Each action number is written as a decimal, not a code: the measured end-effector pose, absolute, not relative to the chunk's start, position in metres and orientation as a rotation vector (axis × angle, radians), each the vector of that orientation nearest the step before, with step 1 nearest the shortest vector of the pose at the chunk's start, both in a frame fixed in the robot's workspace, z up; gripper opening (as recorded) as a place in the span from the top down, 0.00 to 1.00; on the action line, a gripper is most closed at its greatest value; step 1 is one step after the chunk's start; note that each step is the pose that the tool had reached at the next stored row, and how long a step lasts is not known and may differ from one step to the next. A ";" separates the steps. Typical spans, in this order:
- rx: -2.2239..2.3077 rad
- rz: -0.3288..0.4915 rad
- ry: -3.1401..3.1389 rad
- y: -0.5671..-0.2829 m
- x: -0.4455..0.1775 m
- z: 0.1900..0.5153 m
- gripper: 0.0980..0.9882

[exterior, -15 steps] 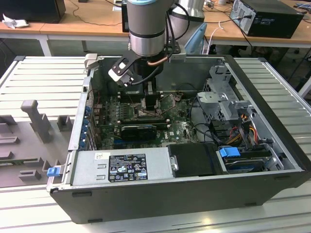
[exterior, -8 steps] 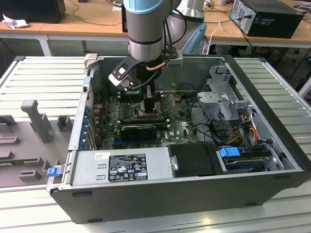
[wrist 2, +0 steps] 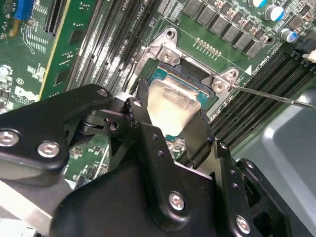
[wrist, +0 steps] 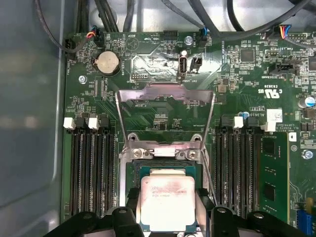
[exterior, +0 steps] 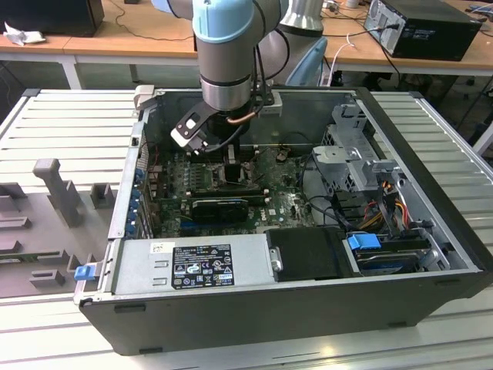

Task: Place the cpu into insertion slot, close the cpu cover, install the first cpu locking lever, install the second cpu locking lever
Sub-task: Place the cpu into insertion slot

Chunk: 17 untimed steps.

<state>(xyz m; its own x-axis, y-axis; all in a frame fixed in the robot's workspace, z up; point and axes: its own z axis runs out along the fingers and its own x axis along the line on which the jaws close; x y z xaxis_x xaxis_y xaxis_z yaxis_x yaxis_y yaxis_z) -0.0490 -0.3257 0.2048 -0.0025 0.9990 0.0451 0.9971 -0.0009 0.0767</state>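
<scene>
Directly over the socket (wrist: 132, 175), the gripper (wrist: 168, 195) clasps the chip (wrist: 167, 210) by two opposite edges, flat and squarely aligned; the cover (wrist: 165, 92) stands open beyond.

Across the foreground, a pale grey ribbed metal tabletop (exterior: 69, 116) of long parallel slats, lit evenly with soft sheen and no hard shadows. Carries a cluster of matte grey moulded fixture blocks (exterior: 48, 181) at the exterior view's left. Beyond, a row of light wooden desks (exterior: 139, 42) on white square legs (exterior: 72, 73), running across the back. On the desk towards the exterior view's left, a flat black box (exterior: 58, 15) beside a crumpled white paper scrap (exterior: 21, 34); towards the exterior view's right, a closed black desktop computer tower (exterior: 427, 27) lying on its side, near a thin white cable (exterior: 339, 48).
</scene>
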 end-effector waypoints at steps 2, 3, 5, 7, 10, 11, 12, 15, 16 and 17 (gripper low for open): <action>2.203 0.134 2.204 -0.326 -0.049 0.202 0.52; 2.203 0.134 2.204 -0.326 -0.049 0.202 0.52; 2.203 0.134 2.204 -0.325 -0.049 0.202 0.52; 2.203 0.134 2.204 -0.325 -0.049 0.202 0.52; 2.203 0.134 2.204 -0.325 -0.049 0.202 0.51; 2.203 0.134 2.204 -0.325 -0.049 0.202 0.51; 2.203 0.134 2.204 -0.325 -0.049 0.202 0.51; 2.203 0.134 2.204 -0.325 -0.049 0.202 0.43; 2.203 0.134 2.204 -0.325 -0.049 0.202 0.43; 2.203 0.134 2.204 -0.325 -0.049 0.203 0.43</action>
